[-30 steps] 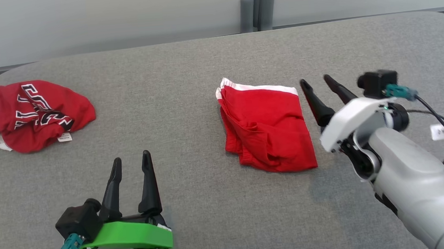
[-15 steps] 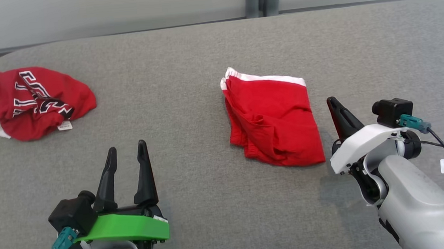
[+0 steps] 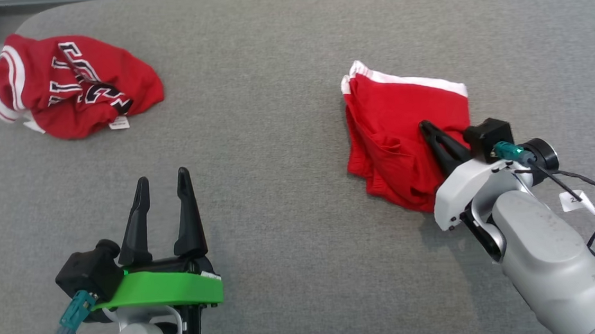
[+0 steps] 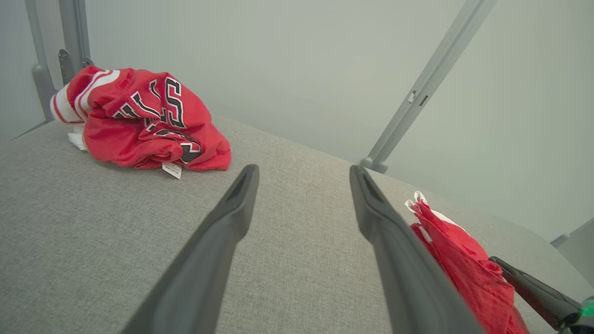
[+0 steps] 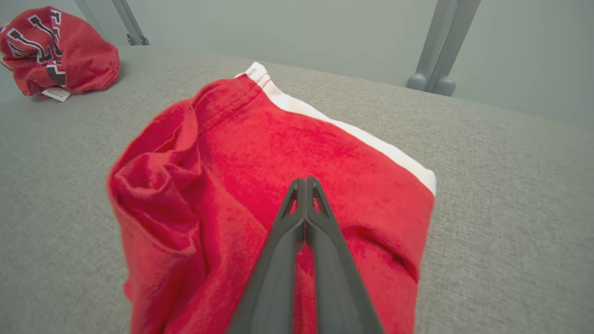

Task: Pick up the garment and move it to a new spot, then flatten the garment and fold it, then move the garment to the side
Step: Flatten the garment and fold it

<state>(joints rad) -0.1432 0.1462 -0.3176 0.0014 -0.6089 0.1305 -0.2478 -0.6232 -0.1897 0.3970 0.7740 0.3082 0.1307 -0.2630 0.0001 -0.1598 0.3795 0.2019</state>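
Red white-banded cloth shorts (image 3: 394, 117) at two o'clock are lying partly under pressed-together right jaws; left jaws are gaping.

Red garment (image 3: 395, 122), white band along far edge — folded, left side rumpled, lying flat.

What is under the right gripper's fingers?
The folded red garment lies under the right gripper, whose fingers are shut. The cloth hides the grey table beneath; whether fabric is pinched can't be seen.
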